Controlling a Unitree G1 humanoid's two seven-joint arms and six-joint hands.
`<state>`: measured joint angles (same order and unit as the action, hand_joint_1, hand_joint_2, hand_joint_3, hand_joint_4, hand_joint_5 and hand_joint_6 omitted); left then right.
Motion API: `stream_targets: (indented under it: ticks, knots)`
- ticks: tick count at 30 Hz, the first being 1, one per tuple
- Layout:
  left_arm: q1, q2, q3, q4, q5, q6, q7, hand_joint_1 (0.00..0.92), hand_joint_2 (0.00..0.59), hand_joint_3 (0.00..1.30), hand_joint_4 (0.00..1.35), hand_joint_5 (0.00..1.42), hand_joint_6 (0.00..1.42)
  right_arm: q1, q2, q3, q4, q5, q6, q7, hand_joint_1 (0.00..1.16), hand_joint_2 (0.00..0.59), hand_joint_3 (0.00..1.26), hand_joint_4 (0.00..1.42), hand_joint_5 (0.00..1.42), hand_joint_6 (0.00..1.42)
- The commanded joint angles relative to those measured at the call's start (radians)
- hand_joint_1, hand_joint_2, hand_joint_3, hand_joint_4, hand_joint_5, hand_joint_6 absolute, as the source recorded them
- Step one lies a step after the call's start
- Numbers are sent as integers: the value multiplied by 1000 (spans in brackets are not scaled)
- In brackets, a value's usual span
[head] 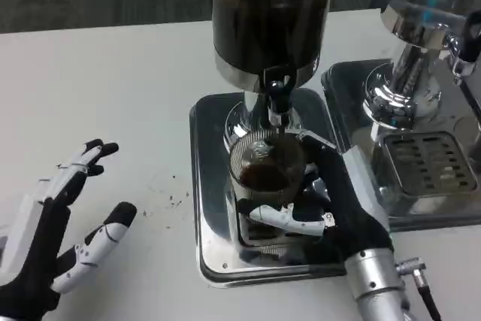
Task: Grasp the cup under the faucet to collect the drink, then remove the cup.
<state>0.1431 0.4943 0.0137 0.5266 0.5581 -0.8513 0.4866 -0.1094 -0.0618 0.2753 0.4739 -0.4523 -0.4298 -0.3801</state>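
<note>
A ribbed clear glass cup (pixel 266 165) with dark drink in its bottom stands on the steel drip tray (pixel 210 186), right under the faucet (pixel 275 104) of the dark drink dispenser (pixel 270 13). My right hand (pixel 331 201) grips the cup from its right and front side, with a white finger across the cup's base. My left hand (pixel 52 227) hovers over the table at the lower left with fingers spread, holding nothing.
A second steel dispenser (pixel 421 50) with its own drip tray and slotted grate (pixel 428 163) stands close on the right. Small dark specks (pixel 174 199) lie on the white table (pixel 113 95) left of the tray.
</note>
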Motion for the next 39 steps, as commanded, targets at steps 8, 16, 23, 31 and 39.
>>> stream_targets:
  ticks: [8,16,23,31,39]
  knots:
    - [-28,12,-31,26,-1,-12,-19,0,229,240,124,285,156,47,-4,-30,-102,2,-6,-6,1076,127,559,605,646,819]
    - [-39,9,-48,38,5,-13,-22,0,228,241,117,293,156,99,-20,-46,-186,12,11,19,1078,127,559,610,654,835]
    - [-46,13,-56,41,7,-9,-30,0,223,241,115,287,156,143,-29,-48,-252,10,29,47,1071,126,558,619,654,847]
    - [-45,14,-64,42,3,-9,-33,0,222,241,104,282,154,191,-37,-52,-332,12,47,88,1063,125,558,619,662,862]
    - [-41,12,-75,22,18,1,-32,0,222,233,94,269,143,239,-52,-61,-437,50,79,183,1054,124,565,627,671,869]
